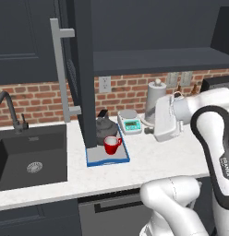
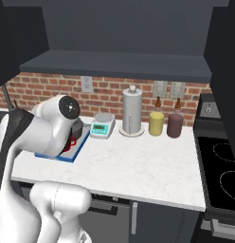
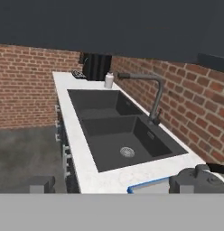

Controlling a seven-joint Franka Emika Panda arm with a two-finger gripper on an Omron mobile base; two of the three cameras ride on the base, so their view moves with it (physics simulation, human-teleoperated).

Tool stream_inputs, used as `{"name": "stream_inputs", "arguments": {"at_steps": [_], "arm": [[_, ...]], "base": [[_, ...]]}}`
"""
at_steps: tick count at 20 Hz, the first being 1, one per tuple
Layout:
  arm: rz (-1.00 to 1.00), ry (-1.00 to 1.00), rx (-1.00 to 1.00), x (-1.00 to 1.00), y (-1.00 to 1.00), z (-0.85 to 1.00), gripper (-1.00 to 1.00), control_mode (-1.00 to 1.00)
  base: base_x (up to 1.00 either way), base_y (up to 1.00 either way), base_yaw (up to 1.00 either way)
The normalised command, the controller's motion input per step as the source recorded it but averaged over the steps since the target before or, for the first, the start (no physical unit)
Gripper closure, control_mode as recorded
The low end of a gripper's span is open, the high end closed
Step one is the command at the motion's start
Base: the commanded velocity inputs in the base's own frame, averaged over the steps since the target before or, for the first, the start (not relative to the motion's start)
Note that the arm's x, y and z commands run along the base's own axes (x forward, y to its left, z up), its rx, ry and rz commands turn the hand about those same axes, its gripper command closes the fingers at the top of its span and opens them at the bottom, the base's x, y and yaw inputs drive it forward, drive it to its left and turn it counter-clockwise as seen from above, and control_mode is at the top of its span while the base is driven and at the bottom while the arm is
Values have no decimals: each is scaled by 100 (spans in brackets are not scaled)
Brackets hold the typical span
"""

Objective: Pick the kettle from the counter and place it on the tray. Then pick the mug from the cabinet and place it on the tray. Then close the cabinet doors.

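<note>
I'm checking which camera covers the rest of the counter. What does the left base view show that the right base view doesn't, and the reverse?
Left base view alone: the dark sink, its faucet and an open cabinet door with its grey bar handle. Right base view alone: a yellow jar, a maroon jar and the stovetop. Both: the tray holding the red mug, the scale and the paper-towel roll.

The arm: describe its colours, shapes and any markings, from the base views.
The arm is built of glossy white, rounded tubular links with bulbous elbows, joined by dark charcoal bands at the joints. One joint ends in a round dark cap with a small pale dot. A dark band on the upright link carries small lettering, too small to read.
</note>
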Motion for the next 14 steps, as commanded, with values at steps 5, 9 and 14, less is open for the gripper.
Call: {"name": "stream_inputs", "arguments": {"at_steps": [5,9,14], "arm": [[5,-19,0,-40,1,42,-100,-100],[7,-15,0,-32,13,36,-100,-100],[13,-17,0,-37,11,27,-100,-100]], "base": [[0,0,0],[0,0,0],[0,0,0]]}}
